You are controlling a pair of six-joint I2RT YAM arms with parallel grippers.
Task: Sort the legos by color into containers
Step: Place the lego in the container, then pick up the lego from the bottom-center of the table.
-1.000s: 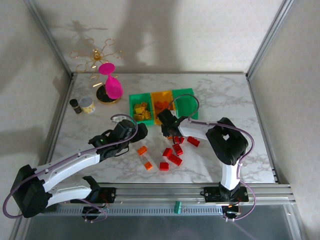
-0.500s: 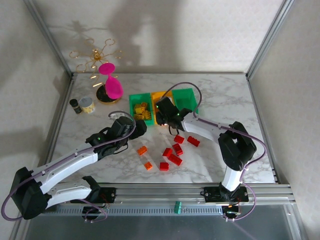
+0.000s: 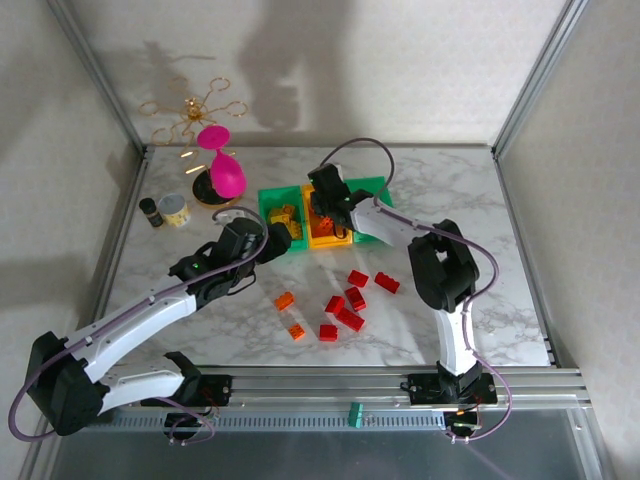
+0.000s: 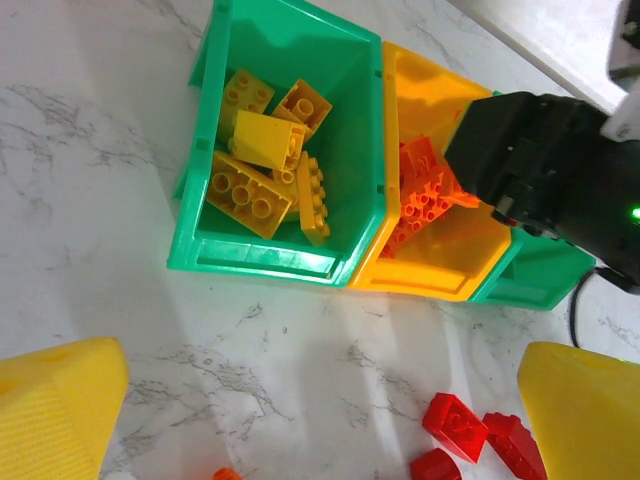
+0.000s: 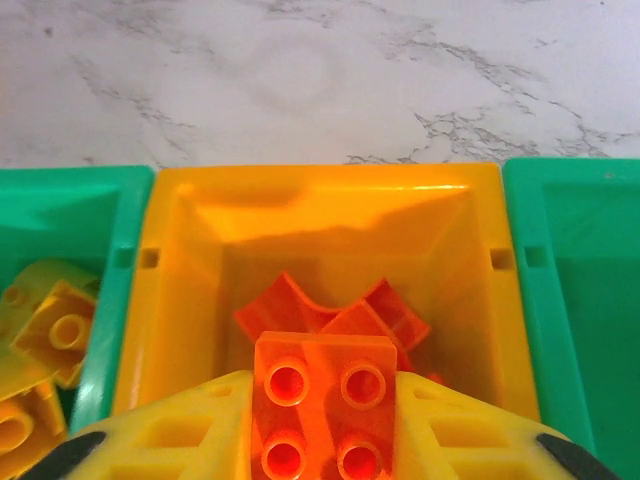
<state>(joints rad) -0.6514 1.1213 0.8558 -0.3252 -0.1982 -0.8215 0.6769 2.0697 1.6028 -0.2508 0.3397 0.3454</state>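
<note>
One orange brick is pinched tight between the yellow fingers of the right gripper. It hangs right over the orange bin, the middle one, with other orange bricks just below it. The brick only needs to drop straight down. The left gripper is spread wide, holding nothing, near the green bin of yellow bricks.

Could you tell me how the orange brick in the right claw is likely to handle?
The orange brick looks rigid, so the right claw probably holds it without squashing. Its flat, boxy faces suggest it would slide, not roll. Being small, it is likely light.
</note>
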